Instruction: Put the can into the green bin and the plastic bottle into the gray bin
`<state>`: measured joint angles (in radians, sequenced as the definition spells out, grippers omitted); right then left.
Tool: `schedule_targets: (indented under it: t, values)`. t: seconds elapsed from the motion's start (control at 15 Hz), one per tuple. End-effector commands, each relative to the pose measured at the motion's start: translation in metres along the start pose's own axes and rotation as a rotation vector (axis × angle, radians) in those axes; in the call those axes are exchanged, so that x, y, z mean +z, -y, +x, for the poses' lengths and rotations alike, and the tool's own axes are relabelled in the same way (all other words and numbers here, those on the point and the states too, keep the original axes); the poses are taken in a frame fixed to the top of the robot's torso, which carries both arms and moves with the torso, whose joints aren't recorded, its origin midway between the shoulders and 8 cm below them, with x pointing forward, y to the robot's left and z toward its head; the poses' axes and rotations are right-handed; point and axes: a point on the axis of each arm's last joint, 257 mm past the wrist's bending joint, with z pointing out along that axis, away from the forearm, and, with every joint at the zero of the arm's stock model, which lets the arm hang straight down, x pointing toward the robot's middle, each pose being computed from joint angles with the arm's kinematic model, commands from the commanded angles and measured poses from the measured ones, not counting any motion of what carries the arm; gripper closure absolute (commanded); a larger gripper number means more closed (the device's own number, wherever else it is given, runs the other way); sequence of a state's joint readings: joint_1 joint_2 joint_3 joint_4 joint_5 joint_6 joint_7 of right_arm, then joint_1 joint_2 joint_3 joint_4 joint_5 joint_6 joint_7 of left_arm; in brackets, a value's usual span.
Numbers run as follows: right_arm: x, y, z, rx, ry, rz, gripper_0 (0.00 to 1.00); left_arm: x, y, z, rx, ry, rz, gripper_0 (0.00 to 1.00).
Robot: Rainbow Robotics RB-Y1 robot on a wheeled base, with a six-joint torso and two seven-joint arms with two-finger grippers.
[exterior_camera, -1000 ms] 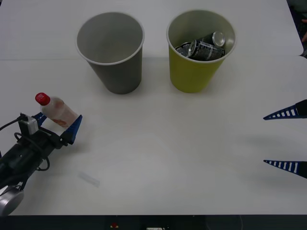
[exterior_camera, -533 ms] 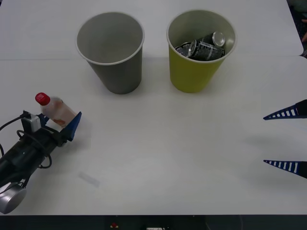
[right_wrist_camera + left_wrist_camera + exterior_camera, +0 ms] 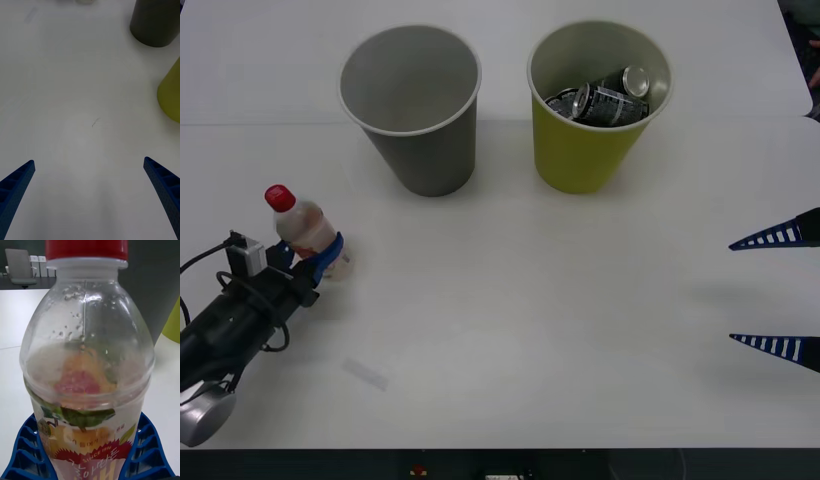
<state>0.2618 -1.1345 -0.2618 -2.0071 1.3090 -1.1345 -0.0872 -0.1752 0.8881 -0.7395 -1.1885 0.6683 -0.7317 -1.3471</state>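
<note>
A white counter (image 3: 510, 300) seen from above holds two cup-shaped bins, one bottle and some cans. The two bins stand side by side near the far edge, close together but not touching. The gray bin (image 3: 412, 110) is on the left, with a white rim and nothing visible inside. The green bin (image 3: 592, 110) is on the right and holds dark cans (image 3: 605, 97) with silver ends; at least two can be made out, lying on their sides and heaped together.

One plastic bottle (image 3: 302, 226) stands upright near the counter's left edge, in front of and to the left of the gray bin and well apart from it. It is clear, with a red cap and an orange and red label. The left gripper (image 3: 318, 262) is closed around the bottle's lower body, its blue ribbed fingers (image 3: 27, 450) pressed against both sides of the label. The wrist view shows water droplets inside the bottle's shoulder.

The right gripper (image 3: 778, 292) sits at the counter's right edge, well away from both bins. It is open wide, its two blue fingers (image 3: 15, 187) spread far apart over bare counter and holding nothing.
</note>
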Motion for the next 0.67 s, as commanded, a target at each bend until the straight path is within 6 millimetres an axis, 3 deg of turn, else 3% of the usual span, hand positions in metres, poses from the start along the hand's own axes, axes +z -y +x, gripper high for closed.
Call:
schedule_targets:
  t: [0.07,0.67]
  values:
    - [0.000,0.000,0.000,0.000,0.000,0.000,0.00,0.002,0.005,-0.006,0.012,-0.005,0.015,1.00]
    - [0.000,0.000,0.000,0.000,0.000,0.000,0.00,-0.008,0.012,-0.054,-0.008,-0.086,0.150,1.00]
